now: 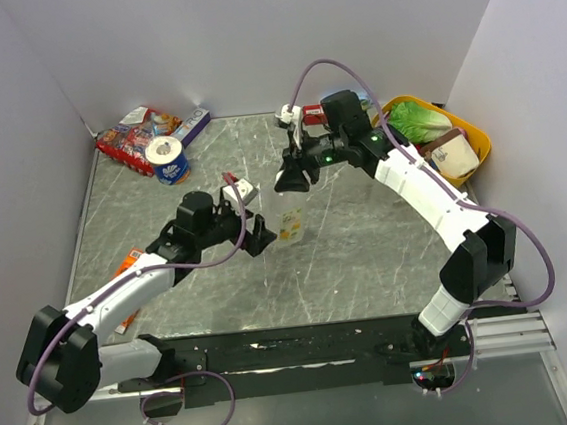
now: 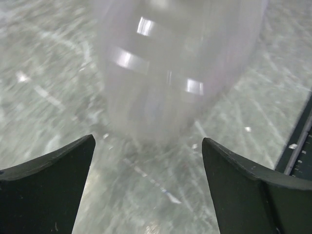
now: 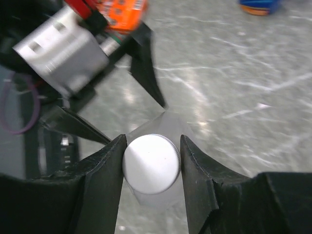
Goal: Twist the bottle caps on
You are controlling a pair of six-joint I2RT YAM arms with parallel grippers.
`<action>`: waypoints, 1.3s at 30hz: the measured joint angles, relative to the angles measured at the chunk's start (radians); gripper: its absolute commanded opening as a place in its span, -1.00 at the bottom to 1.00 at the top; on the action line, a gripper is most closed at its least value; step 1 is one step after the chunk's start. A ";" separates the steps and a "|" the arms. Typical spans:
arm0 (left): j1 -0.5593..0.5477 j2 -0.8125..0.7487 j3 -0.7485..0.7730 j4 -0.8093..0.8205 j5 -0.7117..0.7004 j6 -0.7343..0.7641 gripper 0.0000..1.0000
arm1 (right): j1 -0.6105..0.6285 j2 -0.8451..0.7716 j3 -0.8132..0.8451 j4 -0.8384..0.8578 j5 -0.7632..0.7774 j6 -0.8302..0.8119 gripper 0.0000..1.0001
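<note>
A small clear bottle [image 1: 290,224] with a yellow label is held in the air by its cap, over the middle of the table. My right gripper [image 1: 291,178] hangs right above it. In the right wrist view that gripper [image 3: 152,146] is shut on a white cap [image 3: 151,163], which sits over the top of the bottle [image 3: 168,124]. My left gripper [image 1: 266,236] is open at the bottle's left side. In the left wrist view the blurred bottle [image 2: 170,73] hangs just beyond the spread fingertips [image 2: 73,156]. The two blue caps and the other bottles are out of view.
A blue-and-white tape roll [image 1: 168,160] and red snack packets [image 1: 134,138] lie at the back left. A yellow basket [image 1: 471,126] with greens and a box stands at the back right. An orange packet [image 1: 128,266] lies under the left arm.
</note>
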 measured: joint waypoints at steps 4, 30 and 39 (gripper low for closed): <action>0.045 -0.036 0.000 -0.064 -0.063 0.006 0.92 | -0.028 0.002 -0.014 0.048 0.084 -0.043 -0.74; 0.158 -0.099 0.000 -0.164 -0.156 0.060 0.93 | -0.045 0.103 -0.085 0.201 0.219 -0.053 0.99; 0.181 -0.098 0.010 -0.172 -0.166 0.072 0.92 | -0.045 0.087 -0.043 0.197 0.320 -0.042 0.99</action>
